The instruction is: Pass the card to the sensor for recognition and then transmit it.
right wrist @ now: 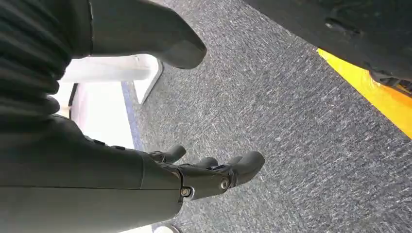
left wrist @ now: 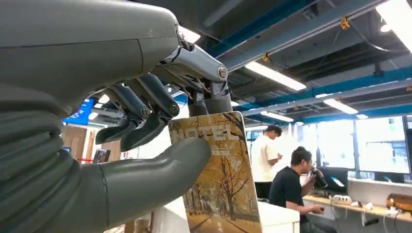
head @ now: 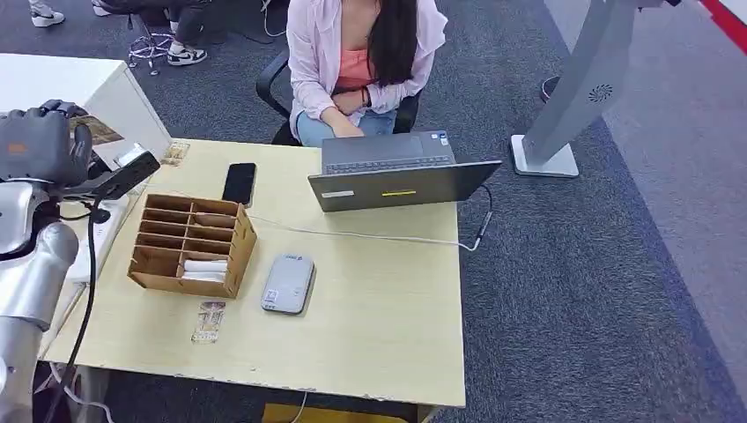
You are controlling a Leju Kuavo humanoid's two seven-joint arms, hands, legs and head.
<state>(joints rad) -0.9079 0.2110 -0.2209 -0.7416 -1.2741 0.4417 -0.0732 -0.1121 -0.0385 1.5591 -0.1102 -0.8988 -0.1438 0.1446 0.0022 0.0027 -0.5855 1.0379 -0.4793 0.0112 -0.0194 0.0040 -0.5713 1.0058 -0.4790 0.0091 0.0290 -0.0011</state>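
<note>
The pale wooden rectangular table (head: 379, 326) is the landmark here. At its far edge sits an open grey laptop (head: 396, 181) with a seated person in a pink shirt (head: 357, 62) behind it. Towards the table's left side stands a brown cardboard organiser box with slotted compartments (head: 189, 242), a black phone (head: 239, 183) lying just beyond it. Just beside the box, nearer the table's front, lies the flat grey rounded card sensor (head: 288, 283).

The left hand (head: 40, 141) is raised off the table's left edge, pinching a thin glossy card printed with autumn trees (left wrist: 218, 179) between thumb and fingers (left wrist: 145, 109). The card looks light, stiff and slick (likely to slide in a loose pinch), so it is best held by one edge, leaving its face free to meet the sensor.

The right hand (right wrist: 194, 174) hangs over grey carpet, fingers apart, holding nothing.
</note>
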